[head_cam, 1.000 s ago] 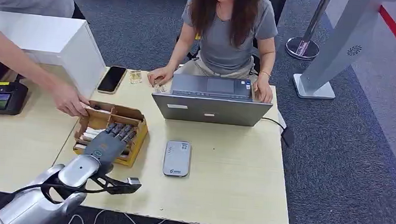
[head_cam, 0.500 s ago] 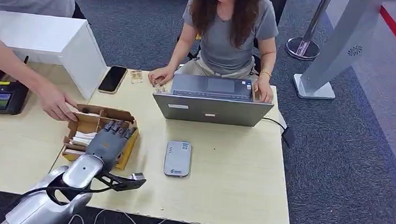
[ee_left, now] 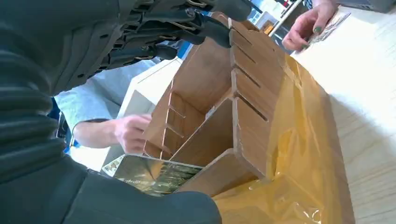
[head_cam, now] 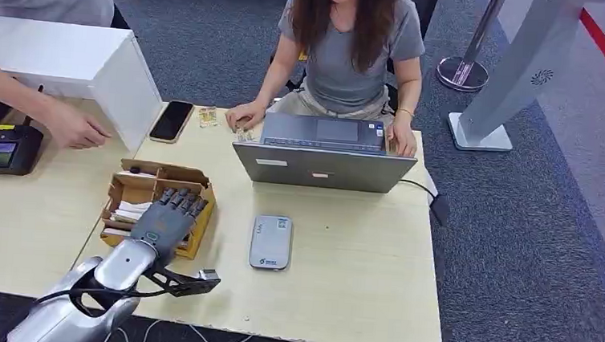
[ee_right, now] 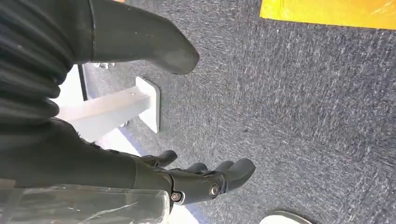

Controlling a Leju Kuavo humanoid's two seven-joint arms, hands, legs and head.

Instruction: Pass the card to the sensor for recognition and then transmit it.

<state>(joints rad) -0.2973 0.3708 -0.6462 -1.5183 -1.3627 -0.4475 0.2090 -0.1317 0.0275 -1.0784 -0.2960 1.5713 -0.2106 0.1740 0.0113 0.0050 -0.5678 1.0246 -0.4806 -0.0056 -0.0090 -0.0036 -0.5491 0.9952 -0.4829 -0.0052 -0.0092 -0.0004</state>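
Progress: early; card not yet lifted, sensing and handover both left.
Bench point(head_cam: 355, 287): pale wood laminate, flat, mid-frame.
Box point(head_cam: 125, 187): slotted brown board, left of centre.
Left hand point(head_cam: 169, 216): dark fingers spread over the box, holding nothing.
Right hand point(ee_right: 201, 179): fingers loosely apart, empty, above grey carpet.
Sensor point(head_cam: 270, 241): grey rounded slab, centre.
Card point(ee_left: 152, 172): glossy, printed, in the box.

The table point(head_cam: 358, 255) is pale, smooth wood. The box point(head_cam: 125, 184) is brown board, wrapped in shiny yellow film. The card point(ee_left: 154, 172) looks glossy. The floor point(head_cam: 536, 236) is rough grey carpet.
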